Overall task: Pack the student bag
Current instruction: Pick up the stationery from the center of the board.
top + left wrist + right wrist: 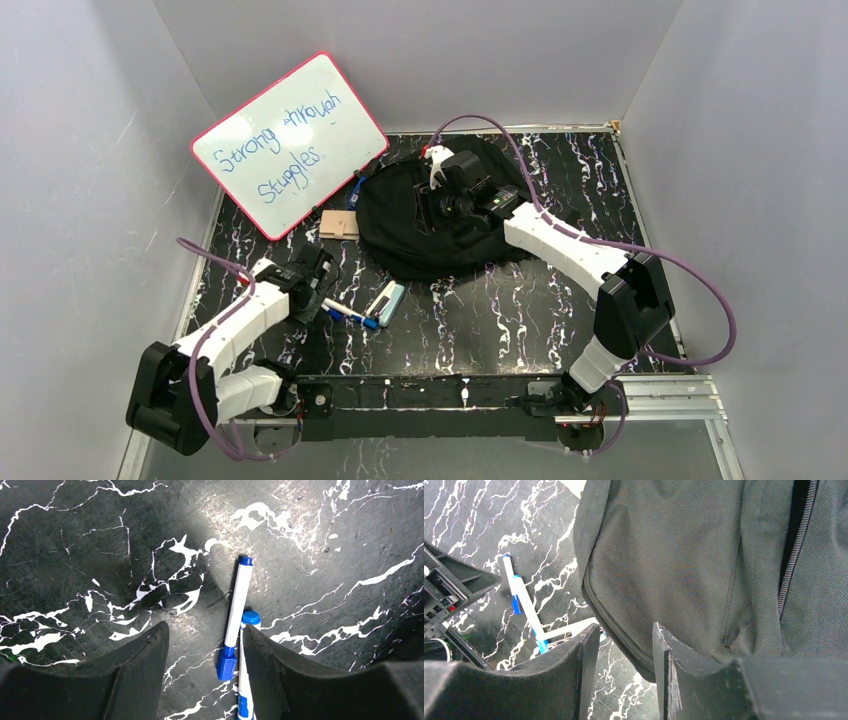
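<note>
Two blue-capped markers (238, 605) side by side on the table (75, 555), long axes near upright in the left wrist frame, in the gap of the left pincer (205, 627), jaws parted and empty. Student bag (400, 230) well apart, upper centre of the top view, under the right pincer (624, 626), jaws likewise parted, no grip visible.

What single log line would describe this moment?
left gripper open over two markers | right gripper at backpack edge

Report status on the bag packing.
Left tool open, straddling blue-capped marker. Right tool open at edge of student bag. No obstruction seen.
</note>
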